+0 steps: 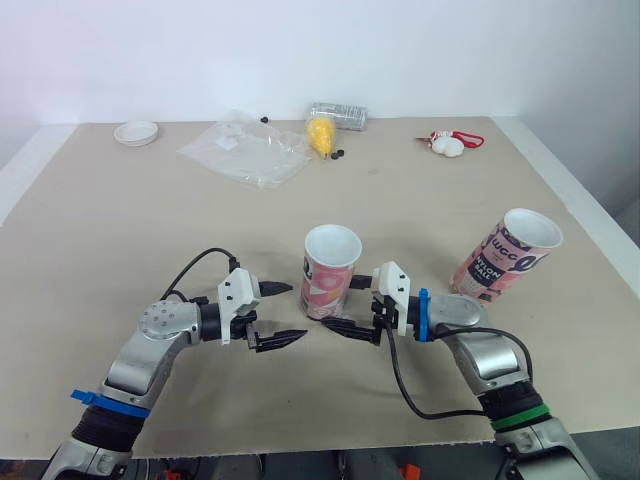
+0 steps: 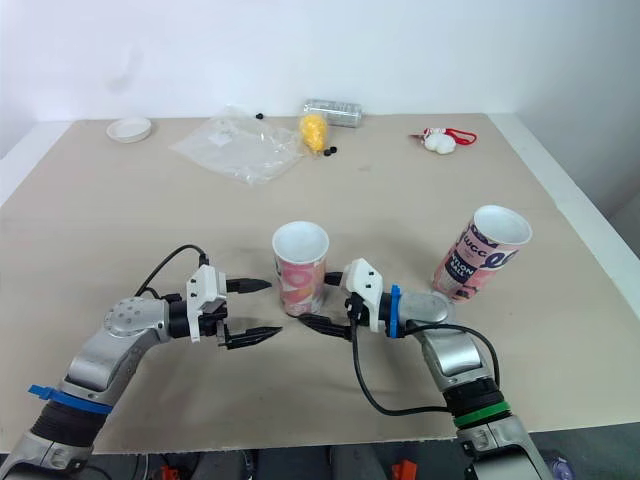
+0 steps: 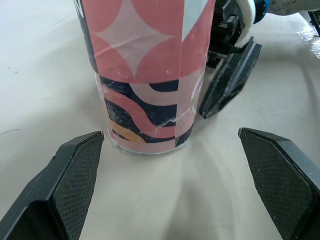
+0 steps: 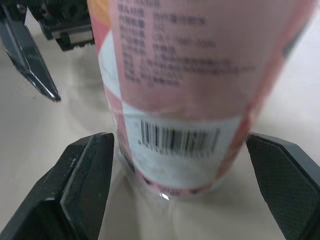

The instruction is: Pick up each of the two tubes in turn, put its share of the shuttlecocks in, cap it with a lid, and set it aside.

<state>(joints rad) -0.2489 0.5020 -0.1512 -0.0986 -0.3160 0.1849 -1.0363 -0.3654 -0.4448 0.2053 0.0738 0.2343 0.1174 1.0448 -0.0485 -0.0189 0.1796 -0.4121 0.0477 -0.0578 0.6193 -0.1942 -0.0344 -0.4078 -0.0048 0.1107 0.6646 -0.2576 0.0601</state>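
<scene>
A pink patterned tube (image 1: 330,275) stands open-topped at the table's middle front, seen close in the left wrist view (image 3: 150,75) and right wrist view (image 4: 185,75). My right gripper (image 1: 340,305) is open, its fingers on either side of the tube's base. My left gripper (image 1: 285,313) is open just left of the tube, pointing at it, with nothing held. A second pink tube (image 1: 505,255) stands open-topped to the right. Yellow shuttlecocks (image 1: 320,135) lie at the far edge. A white lid (image 1: 136,132) sits at the far left.
A crumpled clear plastic bag (image 1: 245,150) lies at the back, left of the shuttlecocks. A clear packet (image 1: 338,115) lies behind them. A small white and red item (image 1: 450,143) rests at the back right. Bare table (image 1: 120,230) stretches to the left.
</scene>
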